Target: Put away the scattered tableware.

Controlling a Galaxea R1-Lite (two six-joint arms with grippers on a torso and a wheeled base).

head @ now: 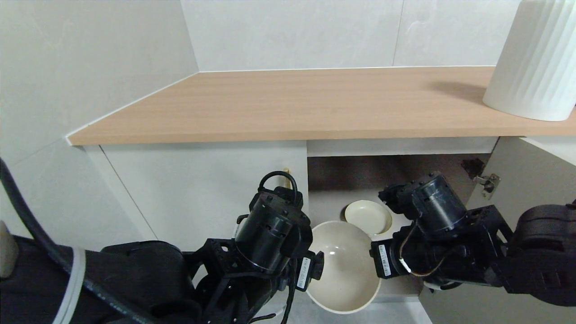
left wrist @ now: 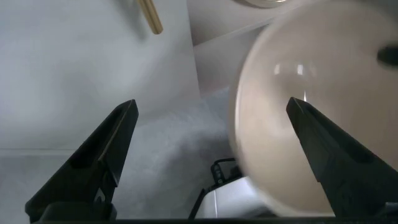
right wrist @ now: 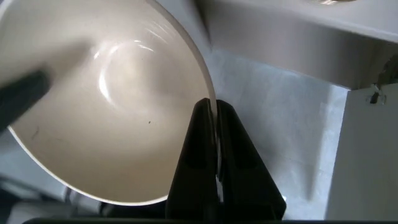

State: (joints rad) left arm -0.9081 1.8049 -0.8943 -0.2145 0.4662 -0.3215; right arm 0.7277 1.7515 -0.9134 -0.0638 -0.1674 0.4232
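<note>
Head view: large cream bowl (head: 344, 270) is held tilted before the open cabinet (head: 400, 146). A small dish (head: 368, 217) lies on the shelf inside. White labels (head: 383, 260) on the wrists carry print too small to read.
Left wrist view: left gripper (left wrist: 211, 106) is spread wide, with the bowl against one finger.
Right wrist view: right gripper (right wrist: 215, 124) is clamped on the bowl's rim.
</note>
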